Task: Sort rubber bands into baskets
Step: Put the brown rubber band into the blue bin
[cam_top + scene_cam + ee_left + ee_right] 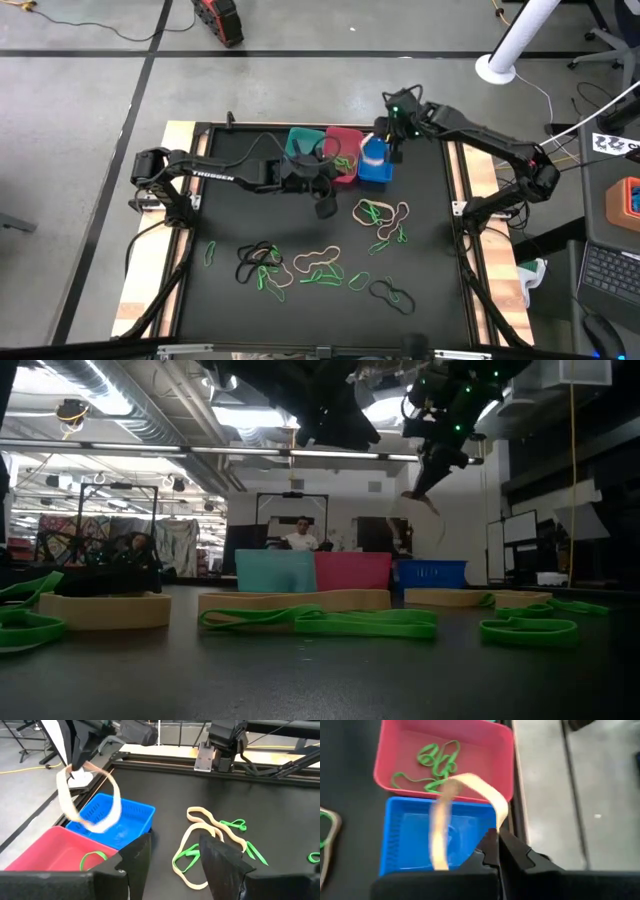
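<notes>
Three baskets stand in a row at the table's far side: teal (300, 143), red (345, 150) with green rubber bands (437, 762) in it, and blue (376, 168). My right gripper (392, 148) hangs above the blue basket (410, 835), shut on a tan rubber band (90, 795). My left gripper (325, 205) hovers open just near of the baskets, with nothing between its fingers (137, 865). Many green, tan and black rubber bands (300, 265) lie loose on the near half of the table. My right gripper pinches the tan band's top end (501, 822) between its two shut fingers, which slant down from the table's far right. The band hangs below them as an open, slack loop (432, 520), lifted clear, over the blue basket.
A tangle of tan and green bands (383, 215) lies near the blue basket, just right of my left gripper. Wooden rails (462, 200) border the black table (430, 270). People sit in the room beyond the baskets (300, 535).
</notes>
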Available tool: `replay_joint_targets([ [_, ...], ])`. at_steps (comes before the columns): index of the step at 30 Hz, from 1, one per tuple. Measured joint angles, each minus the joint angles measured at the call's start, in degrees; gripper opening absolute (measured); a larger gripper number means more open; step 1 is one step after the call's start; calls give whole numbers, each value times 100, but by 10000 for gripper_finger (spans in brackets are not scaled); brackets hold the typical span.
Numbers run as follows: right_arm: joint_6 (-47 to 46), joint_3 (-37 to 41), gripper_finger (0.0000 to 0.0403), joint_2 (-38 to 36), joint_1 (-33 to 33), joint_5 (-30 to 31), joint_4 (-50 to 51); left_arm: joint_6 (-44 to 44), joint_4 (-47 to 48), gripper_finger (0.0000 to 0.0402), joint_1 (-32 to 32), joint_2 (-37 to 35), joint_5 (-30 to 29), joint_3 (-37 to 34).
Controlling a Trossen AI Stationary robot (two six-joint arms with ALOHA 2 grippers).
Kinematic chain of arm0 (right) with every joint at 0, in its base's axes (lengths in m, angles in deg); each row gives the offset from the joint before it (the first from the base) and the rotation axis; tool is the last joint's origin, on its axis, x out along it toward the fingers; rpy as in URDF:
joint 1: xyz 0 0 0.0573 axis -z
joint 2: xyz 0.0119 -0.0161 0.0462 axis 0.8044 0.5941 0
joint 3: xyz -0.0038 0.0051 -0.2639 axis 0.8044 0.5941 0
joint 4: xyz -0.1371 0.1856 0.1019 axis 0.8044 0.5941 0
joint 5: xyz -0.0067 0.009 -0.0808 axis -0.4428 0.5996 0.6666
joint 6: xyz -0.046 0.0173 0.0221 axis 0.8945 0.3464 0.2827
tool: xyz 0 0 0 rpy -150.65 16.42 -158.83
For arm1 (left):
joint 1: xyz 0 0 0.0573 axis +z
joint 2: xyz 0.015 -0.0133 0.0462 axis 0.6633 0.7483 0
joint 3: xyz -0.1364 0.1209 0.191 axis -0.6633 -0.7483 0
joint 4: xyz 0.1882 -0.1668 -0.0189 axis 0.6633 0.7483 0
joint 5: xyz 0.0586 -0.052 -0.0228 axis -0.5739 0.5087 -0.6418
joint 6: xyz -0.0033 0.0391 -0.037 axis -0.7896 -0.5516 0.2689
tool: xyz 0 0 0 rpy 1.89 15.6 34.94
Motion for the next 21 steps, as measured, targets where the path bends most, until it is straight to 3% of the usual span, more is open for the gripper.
replay_joint_targets([
  [3,0,133,1,1,150,-281,0,4,9,166,-45,0,2,0],
  [12,-4,439,5,4,171,-308,-4,3,7,166,-120,2,2,0],
  [21,-355,468,116,4,173,-186,-167,2,6,166,-117,4,2,0],
])
